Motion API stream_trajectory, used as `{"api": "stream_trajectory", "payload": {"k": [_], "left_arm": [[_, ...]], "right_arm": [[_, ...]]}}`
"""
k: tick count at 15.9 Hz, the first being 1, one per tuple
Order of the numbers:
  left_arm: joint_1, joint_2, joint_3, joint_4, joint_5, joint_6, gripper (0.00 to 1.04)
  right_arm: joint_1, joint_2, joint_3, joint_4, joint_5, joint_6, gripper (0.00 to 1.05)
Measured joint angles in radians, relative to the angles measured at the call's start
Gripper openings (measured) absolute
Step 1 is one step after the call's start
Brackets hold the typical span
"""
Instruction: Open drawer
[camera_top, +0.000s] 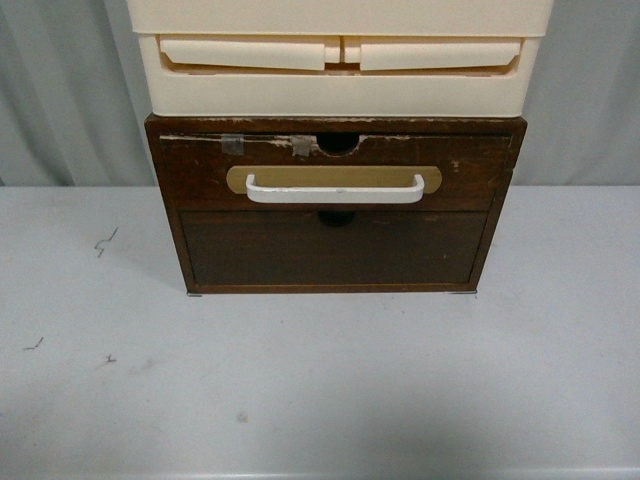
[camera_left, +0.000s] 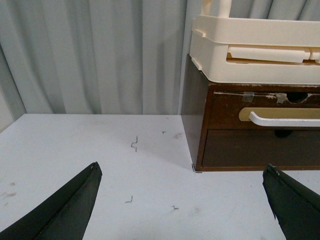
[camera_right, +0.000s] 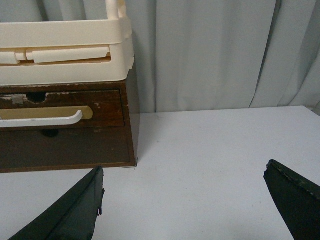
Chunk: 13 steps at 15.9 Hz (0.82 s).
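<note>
Both grippers hang low over the white table (camera_top: 320, 390), well short of the drawer (camera_top: 200, 170). The left gripper (camera_left: 181, 166) is off its left side and the right gripper (camera_right: 184, 166) off its right, each with fingers spread wide, holding nothing. The drawer sits shut in the dark brown cabinet (camera_left: 194, 115), white bar handle (camera_top: 335, 191) untouched. There's a plain panel (camera_top: 335, 248) just below it, cream plastic drawers (camera_top: 340, 85) stacked right above, and a grey curtain (camera_top: 60, 90) behind.

Dark brown drawer (camera_top: 335, 172) — white handle (camera_top: 335, 189), tan plate — under cream plastic drawers (camera_top: 340, 60).
</note>
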Motion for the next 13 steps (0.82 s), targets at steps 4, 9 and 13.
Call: {"api": "stream_trajectory", "payload": {"k": [4, 9, 13], "left_arm": [[0.0, 0.0, 0.0, 0.0, 0.0, 0.0, 0.98], [0.0, 0.0, 0.0, 0.0, 0.0, 0.0, 0.98], [0.0, 0.0, 0.0, 0.0, 0.0, 0.0, 0.98]], "right_arm": [[0.0, 0.0, 0.0, 0.0, 0.0, 0.0, 0.98], [0.0, 0.0, 0.0, 0.0, 0.0, 0.0, 0.98], [0.0, 0.0, 0.0, 0.0, 0.0, 0.0, 0.98]]}}
